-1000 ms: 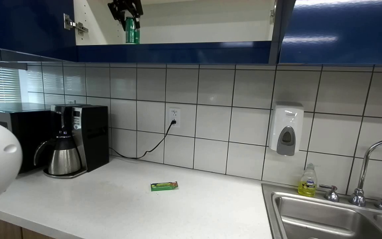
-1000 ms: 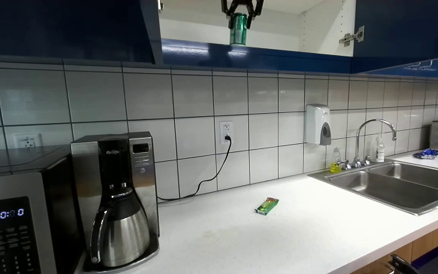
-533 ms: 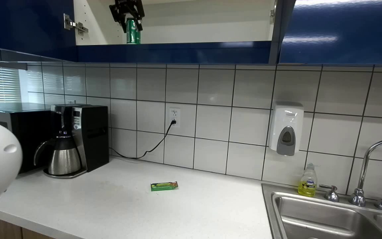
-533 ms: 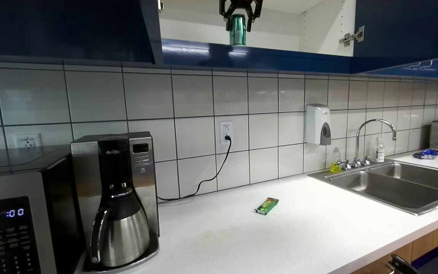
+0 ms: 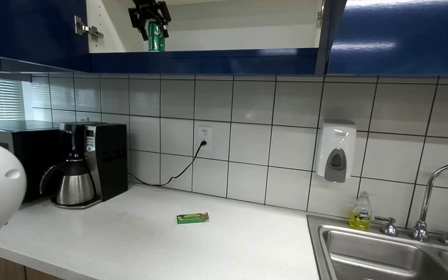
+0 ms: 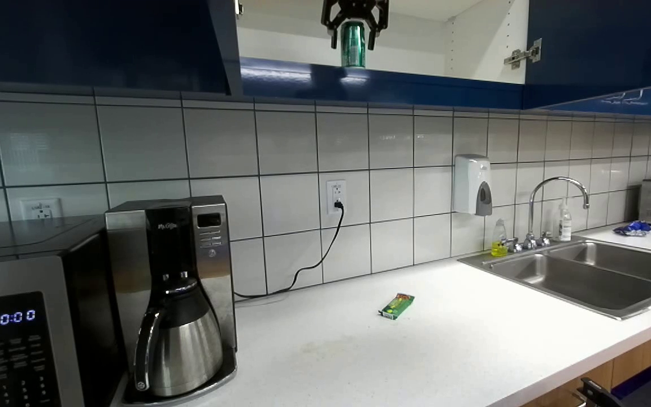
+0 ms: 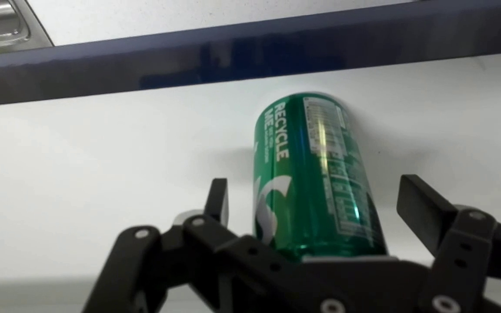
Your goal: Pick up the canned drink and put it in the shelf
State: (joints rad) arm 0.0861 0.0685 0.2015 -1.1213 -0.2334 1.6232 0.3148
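Spreads jaws wider than before, clear of both sides of the can [image 7: 309,174], upright and seemingly resting in the shelf [image 5: 243,33].

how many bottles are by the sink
2: in an exterior view, the yellow bottle left of the faucet and the pump bottle right of its base. More may be hidden or out of frame.

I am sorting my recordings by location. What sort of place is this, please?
Most likely a kitchen, though whether home or office I cannot tell: it has a double sink, a coffee maker and a microwave.
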